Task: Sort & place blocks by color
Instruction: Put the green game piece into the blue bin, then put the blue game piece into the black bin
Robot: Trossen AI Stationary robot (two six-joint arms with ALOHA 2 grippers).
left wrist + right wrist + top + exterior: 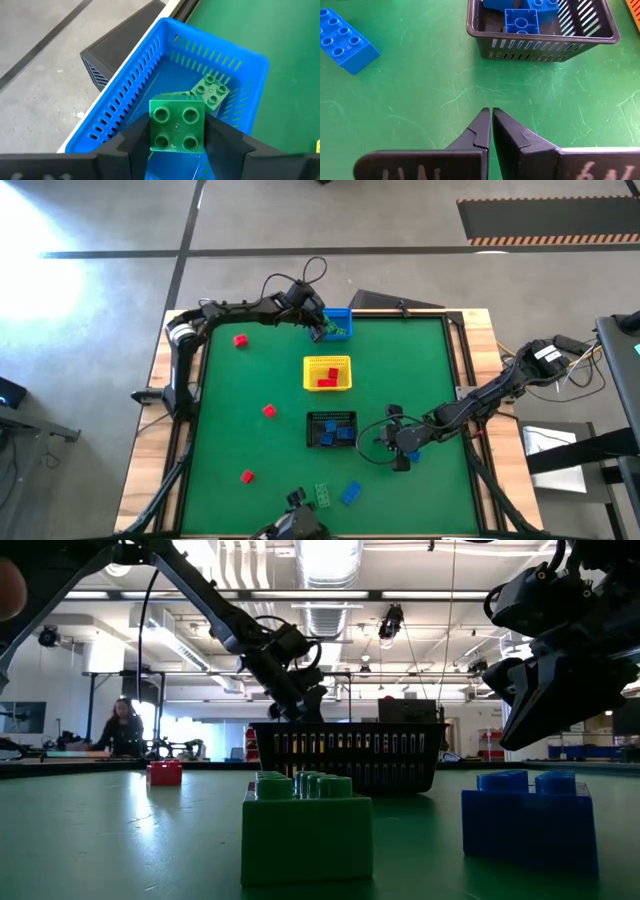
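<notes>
My left gripper (176, 137) is above the blue basket (338, 323) at the table's far edge, shut on a green block (176, 122). Another green block (210, 90) lies inside that basket. My right gripper (491, 112) is shut and empty, low over the mat just right of the black basket (540, 37), which holds blue blocks (521, 21). The yellow basket (327, 373) holds red blocks. Loose on the mat are three red blocks (240, 340) (268, 411) (247, 476), a green block (323, 495) and two blue blocks (350, 494). My left gripper pinches the square four-stud green block by two opposite side faces (152, 130), one finger (132, 137) on each side, the studded face toward the camera. The block is lifted clear, over the blue basket's open top.
The three baskets stand in a row down the middle of the green mat. In the low view the loose green block (305, 825) and one blue block (525, 820) sit close to the near edge. A person (120, 725) sits in the room beyond the table.
</notes>
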